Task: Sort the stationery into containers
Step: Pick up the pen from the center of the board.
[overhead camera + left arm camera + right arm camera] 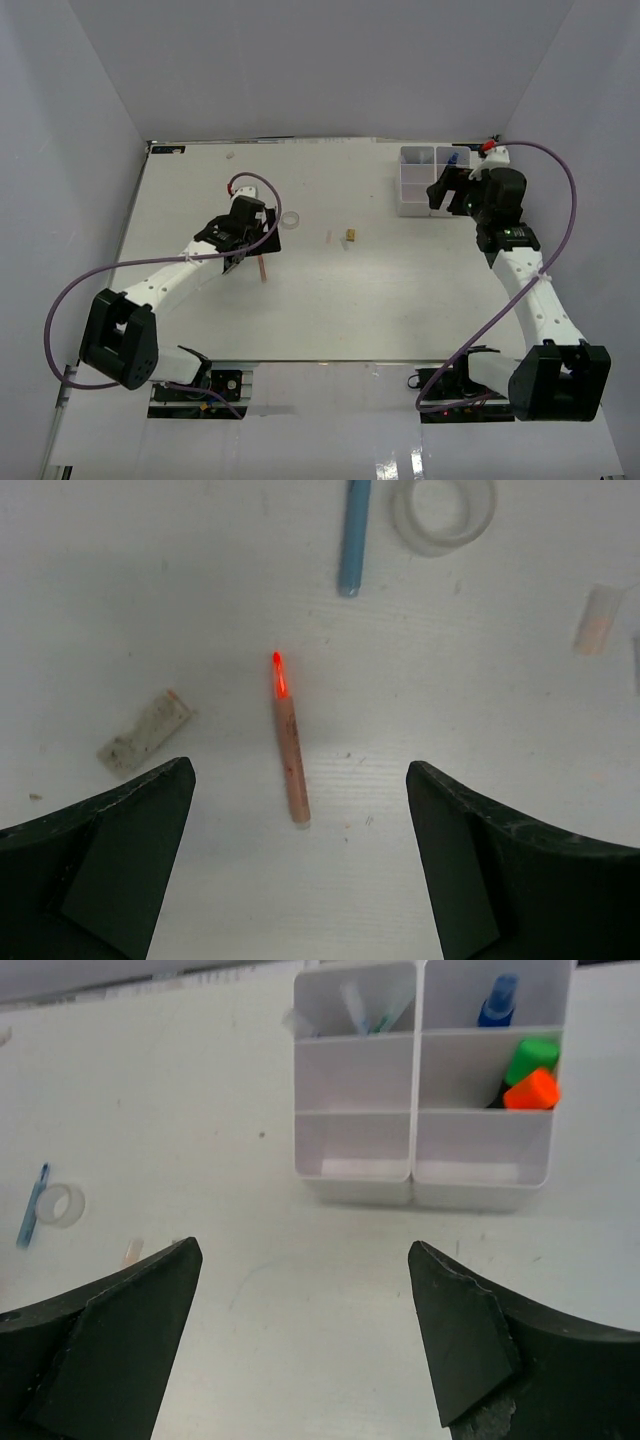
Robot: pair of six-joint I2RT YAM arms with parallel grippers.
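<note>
boxes [360,1185] side by side | markers [530,1075] in right box's middle compartment | tape ring [402,520] beside pen [354,535]

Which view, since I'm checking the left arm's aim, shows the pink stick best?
Left wrist: the pink stick lies whole and close up between the fingers of the open left gripper. Top external shows only a thin sliver beside that gripper. Right wrist shows no clear sign of it.

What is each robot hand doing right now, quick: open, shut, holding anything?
Left gripper: fingers open, holding nothing, over the pink stick.
Right gripper: fingers open, holding nothing, facing the containers.
</note>
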